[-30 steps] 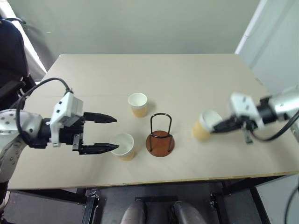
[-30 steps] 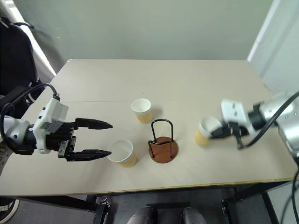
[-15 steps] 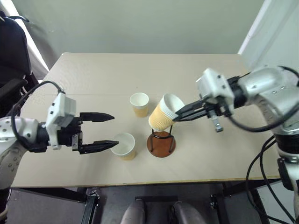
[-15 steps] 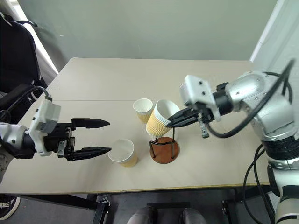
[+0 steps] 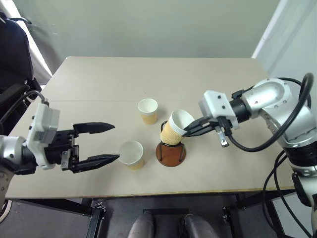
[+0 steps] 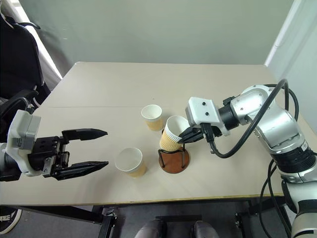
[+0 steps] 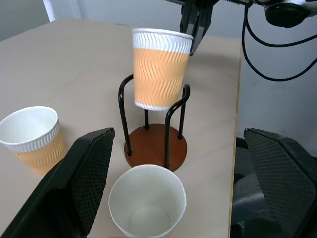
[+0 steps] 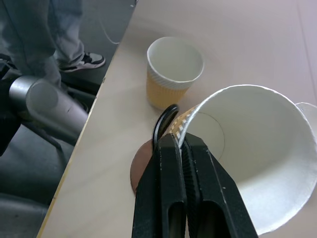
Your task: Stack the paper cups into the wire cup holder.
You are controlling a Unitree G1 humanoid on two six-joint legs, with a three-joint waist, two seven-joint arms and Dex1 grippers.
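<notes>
Tan ribbed paper: the held cup (image 5: 174, 130) hangs tilted over the wire cup holder (image 5: 170, 151), its bottom down between the tops of the black wire loops, its white mouth leaning toward the right arm. The right gripper (image 5: 188, 131) is clamped shut on the cup's rim, one finger inside the wall and one outside, as the right wrist view shows. The holder's reddish-brown disc sits near the front of the counter (image 5: 148, 79), with a strip of bare top between it and the front edge.

A second cup (image 5: 147, 110) stands upright just behind and to the left of the holder, apart from it. A third cup (image 5: 131, 154) stands upright to the holder's left, close to the disc but not touching. The left gripper (image 5: 111, 142) hovers to the left of that third cup with its fingers spread wide, holding nothing, its lower fingertip just short of the cup's rim.

The back half and the far right of the counter are bare, wide room for either arm.

A second ago the held cup was low near the counter, well to the right of the holder; half a second ago it was higher above the loops. The left gripper has drawn back a little from the third cup.
</notes>
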